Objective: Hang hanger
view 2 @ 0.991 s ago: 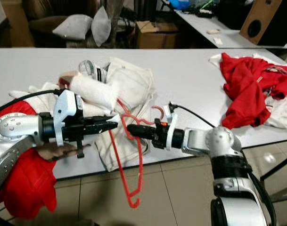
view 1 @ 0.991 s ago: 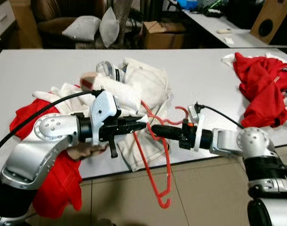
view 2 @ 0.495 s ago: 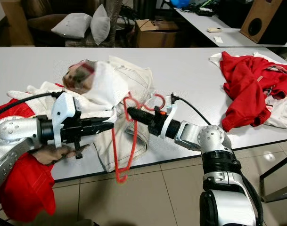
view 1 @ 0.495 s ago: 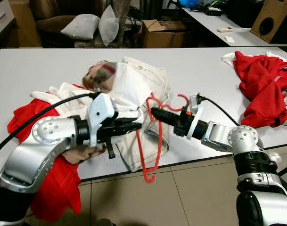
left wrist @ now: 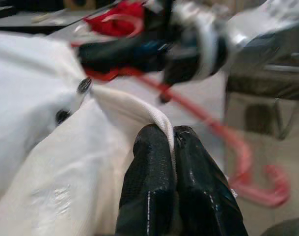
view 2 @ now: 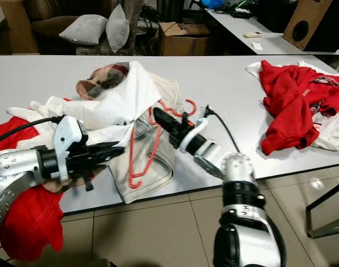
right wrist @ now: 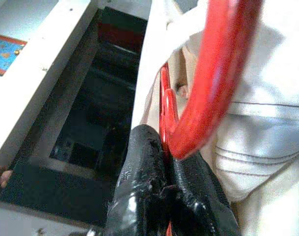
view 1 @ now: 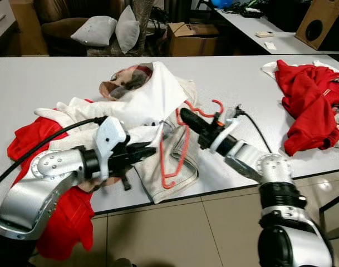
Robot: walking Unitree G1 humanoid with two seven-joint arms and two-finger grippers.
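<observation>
We find the left gripper (left wrist: 171, 142) at the near edge of the white bench (view 1: 58, 78), its fingers (left wrist: 149, 182) pressed together on a folded hem of the white garment (view 1: 152, 100). That hem runs straight out from the fingertips, and two dark buttons (left wrist: 70, 101) sit on the cloth just beside them.

The right gripper (view 1: 184, 115) reaches in from the opposite side. Its fingers (right wrist: 139, 196) are clamped on the red hanger (view 1: 177, 153) near the hook (view 1: 211, 108), with the red bar passing between the pads. From this grip the hanger is held up off the white garment, one end at the garment's opening and the other sticking out free towards the near edge of the bench. The two grippers are near each other but apart.

A red garment (view 1: 30, 139) lies beside and under the left arm, partly over the bench edge. A second red garment (view 1: 308, 100) lies well apart beyond the right arm. Behind the bench we see grey cushions (view 1: 111, 30) and a cardboard box (view 1: 191, 39).
</observation>
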